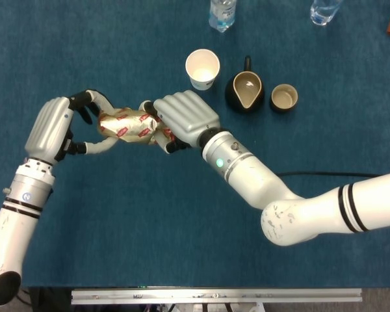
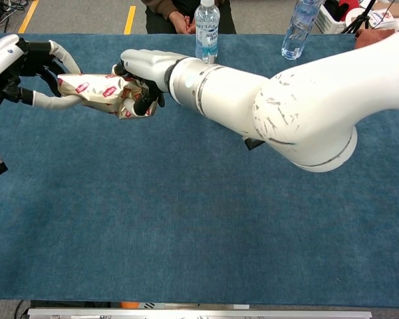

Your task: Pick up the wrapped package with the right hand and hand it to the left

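Observation:
The wrapped package (image 1: 127, 126) (image 2: 96, 91) is gold foil with red labels, held above the blue table at the left. My right hand (image 1: 182, 118) (image 2: 143, 70) grips its right end with fingers curled around it. My left hand (image 1: 58, 127) (image 2: 16, 70) reaches in from the left; its fingers wrap the package's left end above and below, touching the foil. Both hands hold the package between them.
A white paper cup (image 1: 202, 68), a dark pitcher (image 1: 244, 91) and a small dark cup (image 1: 283, 97) stand behind the right hand. Two water bottles (image 2: 207, 30) (image 2: 298, 28) stand at the far table edge. A person's hands (image 2: 183, 23) show beyond it.

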Robot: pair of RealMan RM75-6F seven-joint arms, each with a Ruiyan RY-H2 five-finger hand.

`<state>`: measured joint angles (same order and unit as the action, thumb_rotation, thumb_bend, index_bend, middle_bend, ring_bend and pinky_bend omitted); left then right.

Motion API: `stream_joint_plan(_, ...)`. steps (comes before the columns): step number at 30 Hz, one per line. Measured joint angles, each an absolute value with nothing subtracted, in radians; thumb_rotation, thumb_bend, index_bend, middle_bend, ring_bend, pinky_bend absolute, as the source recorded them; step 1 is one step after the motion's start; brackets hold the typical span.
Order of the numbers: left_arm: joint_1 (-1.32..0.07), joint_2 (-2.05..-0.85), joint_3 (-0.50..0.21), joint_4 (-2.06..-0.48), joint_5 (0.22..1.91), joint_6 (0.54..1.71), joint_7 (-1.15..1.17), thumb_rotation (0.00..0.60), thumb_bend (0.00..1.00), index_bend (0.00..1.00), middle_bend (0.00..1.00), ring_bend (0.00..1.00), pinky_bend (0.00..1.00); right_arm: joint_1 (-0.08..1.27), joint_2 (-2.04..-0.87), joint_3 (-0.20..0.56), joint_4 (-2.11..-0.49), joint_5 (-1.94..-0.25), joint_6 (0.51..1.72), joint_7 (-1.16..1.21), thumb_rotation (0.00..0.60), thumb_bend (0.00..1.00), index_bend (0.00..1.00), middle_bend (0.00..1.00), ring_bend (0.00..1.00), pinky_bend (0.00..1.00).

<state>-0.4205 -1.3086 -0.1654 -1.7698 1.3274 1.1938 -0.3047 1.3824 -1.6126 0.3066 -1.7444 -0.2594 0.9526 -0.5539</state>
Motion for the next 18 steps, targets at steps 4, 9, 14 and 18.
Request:
stream_joint_plan(4,-0.418,-1.301,-0.167,-1.774,1.321,1.189,-0.320,0.600,0.20,0.60,0.60,0.52,0.57,1.380,-1.608,0.303,-1.747,-0.259,0.936,-0.550,0.600,0.51,0.35,0.43,0.41,0.55)
stream_joint_plan(9,-0.413,-1.284,-0.169,-1.779,1.316,1.181,-0.347,0.600,0.20,0.63,0.63,0.54,0.57,1.374,-1.600,0.303,-1.749,-0.271,0.924,-0.537,0.600,0.49,0.09,0.28,0.26,0.46)
stream_joint_plan(14,-0.410,-1.261,-0.175,-1.791,1.307,1.166,-0.397,0.600,0.20,0.63,0.63,0.55,0.59,1.364,-1.586,0.302,-1.765,-0.292,0.922,-0.522,0.600,0.45,0.00,0.15,0.14,0.35)
stream_joint_plan(18,-0.405,-1.236,-0.182,-1.799,1.304,1.161,-0.431,0.600,0.20,0.63,0.63,0.55,0.59,1.350,-1.566,0.299,-1.787,-0.317,0.925,-0.512,0.600,0.44,0.00,0.09,0.09,0.31)
